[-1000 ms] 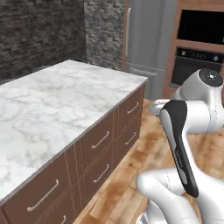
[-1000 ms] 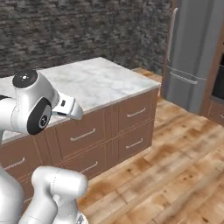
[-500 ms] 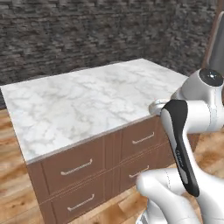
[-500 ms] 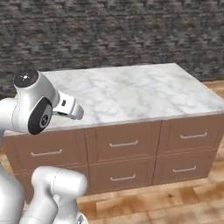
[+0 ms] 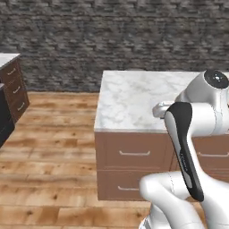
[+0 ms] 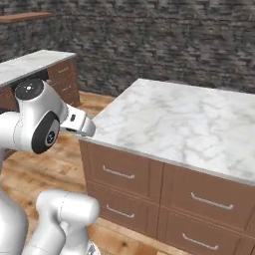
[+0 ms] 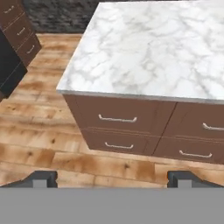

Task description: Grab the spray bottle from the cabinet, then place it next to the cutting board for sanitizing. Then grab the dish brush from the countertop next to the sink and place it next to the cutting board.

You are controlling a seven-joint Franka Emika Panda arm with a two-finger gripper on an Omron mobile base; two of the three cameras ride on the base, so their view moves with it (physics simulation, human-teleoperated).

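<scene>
Presently: gripper [image 7: 112, 178], fingers spread wide, nothing between them, above wooden floor [image 7: 39, 131]. Marble countertop [image 7: 148, 48] on island ahead, brown drawer fronts [image 7: 118, 116] below; second counter [image 6: 30, 62] further left.

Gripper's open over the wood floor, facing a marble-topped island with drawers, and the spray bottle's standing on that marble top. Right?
Not quite. The gripper is open, facing the marble-topped island with silver-handled drawers, but the hand view shows bare marble: no spray bottle stands on it. The rest holds.
</scene>
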